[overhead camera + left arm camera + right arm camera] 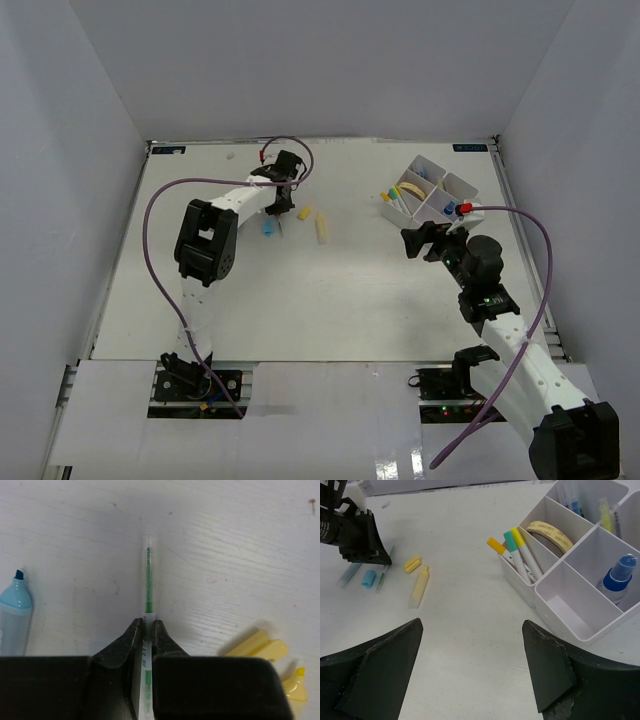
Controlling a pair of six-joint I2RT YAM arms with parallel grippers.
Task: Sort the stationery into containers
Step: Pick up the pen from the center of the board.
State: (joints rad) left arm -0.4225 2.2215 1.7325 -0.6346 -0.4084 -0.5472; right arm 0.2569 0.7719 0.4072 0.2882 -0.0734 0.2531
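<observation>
**Left claw pinching the green pen**

I am watching my left claw [147, 625] squeezing tight on the green pen [148, 575]. The pen is lying on the table [225, 555] and pointing to 12 o'clock. A blue highlighter [15, 607] is lying at 9 o'clock and a yellow cap [257, 645] at 3 o'clock. My right claw [471, 625] is hanging with its fingers wide apart, gripping nothing. The white tray [559, 614] is sitting at 2 o'clock from it, holding capped pens [515, 550], a tape ring [555, 537] and a blue-capped bottle [619, 577].
</observation>
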